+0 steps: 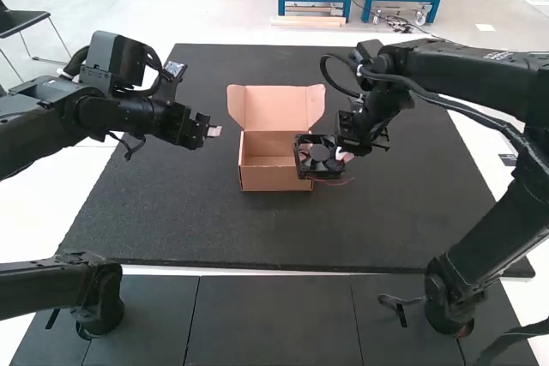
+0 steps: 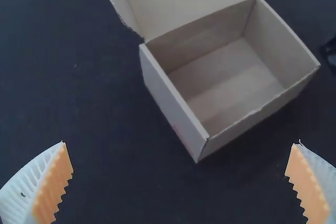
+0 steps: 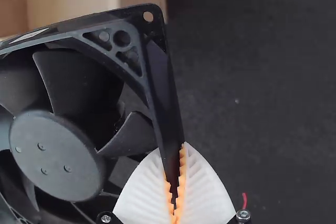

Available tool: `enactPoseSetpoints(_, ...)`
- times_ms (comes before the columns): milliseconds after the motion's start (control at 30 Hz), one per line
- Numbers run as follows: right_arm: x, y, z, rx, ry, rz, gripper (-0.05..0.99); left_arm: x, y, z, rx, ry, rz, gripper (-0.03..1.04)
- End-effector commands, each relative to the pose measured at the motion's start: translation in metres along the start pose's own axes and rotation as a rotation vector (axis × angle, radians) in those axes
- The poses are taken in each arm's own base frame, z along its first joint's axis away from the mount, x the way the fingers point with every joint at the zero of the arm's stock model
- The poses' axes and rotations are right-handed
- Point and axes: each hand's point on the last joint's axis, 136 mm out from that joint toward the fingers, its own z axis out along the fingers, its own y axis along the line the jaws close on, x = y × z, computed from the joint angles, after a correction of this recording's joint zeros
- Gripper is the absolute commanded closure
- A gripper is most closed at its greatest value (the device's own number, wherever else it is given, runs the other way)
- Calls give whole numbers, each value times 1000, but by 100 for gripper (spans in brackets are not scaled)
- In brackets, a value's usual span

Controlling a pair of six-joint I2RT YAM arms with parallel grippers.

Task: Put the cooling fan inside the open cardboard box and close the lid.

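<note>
A brown cardboard box (image 1: 273,160) stands open in the middle of the black mat, its lid (image 1: 275,107) raised at the back. In the left wrist view the box (image 2: 231,85) is empty inside. A black square cooling fan (image 1: 317,158) hangs at the box's right side, tilted, with a thin red wire below it. My right gripper (image 1: 347,147) is shut on the fan's frame (image 3: 157,93), its white ribbed fingers (image 3: 202,182) pinching one edge. My left gripper (image 1: 212,130) stays left of the box, above the mat, and is open with its orange pads (image 2: 50,184) wide apart.
The black mat (image 1: 171,212) covers most of the table, with free room in front of and to the left of the box. White table surface (image 1: 34,203) shows at the left edge.
</note>
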Motion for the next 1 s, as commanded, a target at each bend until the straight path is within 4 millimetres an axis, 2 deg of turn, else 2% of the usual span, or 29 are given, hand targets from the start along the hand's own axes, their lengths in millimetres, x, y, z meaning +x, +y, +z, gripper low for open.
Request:
enactPoseSetpoints(0,0,25,-8,-58,-33,-4,95,-1,4,-5,-20,-26,-28,5)
enactPoseSetpoints(267,5,58,8,-74,6,-75,95,7,4,-4,-24,-25,-37,5)
enactPoseSetpoints(533,-19,84,17,-85,5,-100,95,8,4,-8,-25,-18,-34,5)
enactPoseSetpoints(733,-39,95,24,-87,-1,-101,95,7,4,-9,-26,-26,-34,5)
enactPoseSetpoints(967,-46,96,39,-72,23,-82,95,6,3,-9,-25,-29,-33,5)
